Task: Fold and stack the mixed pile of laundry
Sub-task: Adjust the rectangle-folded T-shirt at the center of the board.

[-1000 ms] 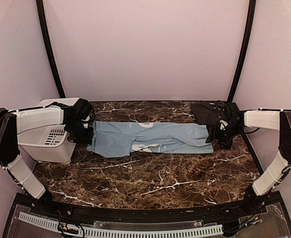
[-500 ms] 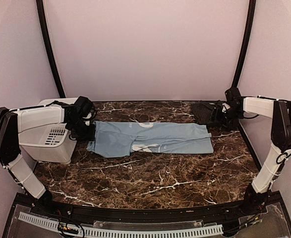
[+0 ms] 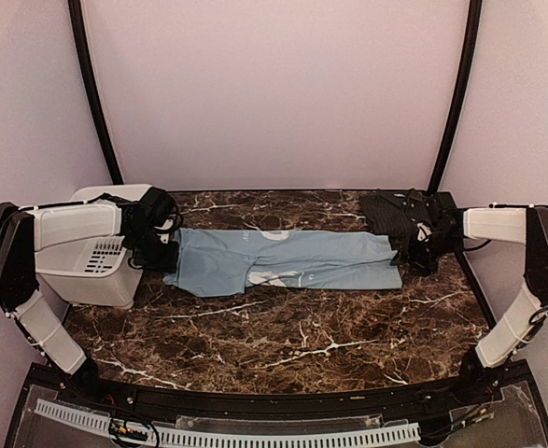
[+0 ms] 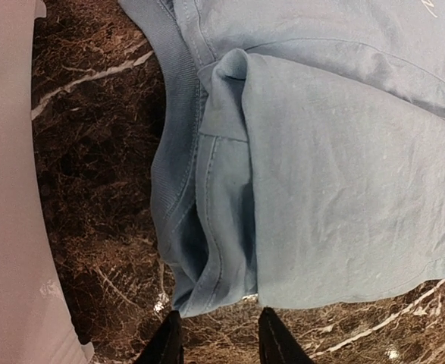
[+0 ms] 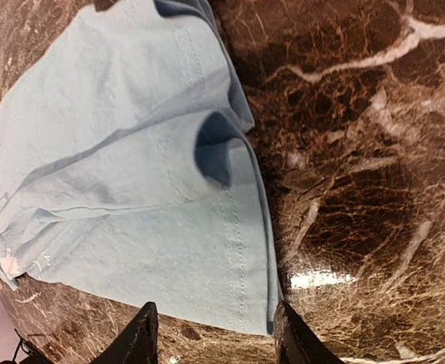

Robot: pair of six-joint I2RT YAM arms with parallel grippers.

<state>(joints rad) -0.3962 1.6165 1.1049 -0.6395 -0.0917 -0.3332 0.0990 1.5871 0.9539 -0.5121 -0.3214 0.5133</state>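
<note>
Robot lab test cell. Plain pale walls (image 3: 274, 93) on three sides, black curved poles (image 3: 90, 93) at back corners. Brown marble-look tabletop (image 3: 283, 336) as bench; left arm (image 3: 68, 227) & right arm (image 3: 498, 224) mounted at near edge. White slotted cable duct (image 3: 227, 435) along front. White vented plastic bin (image 3: 96, 273) at left edge.

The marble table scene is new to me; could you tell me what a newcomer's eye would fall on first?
The light blue T-shirt stands out most, a long folded band across the far half of the dark marble table, with the left claw and right claw open at its ends. A black shirt lies bunched in the far right corner, and a white bin stands at the left edge.
</note>
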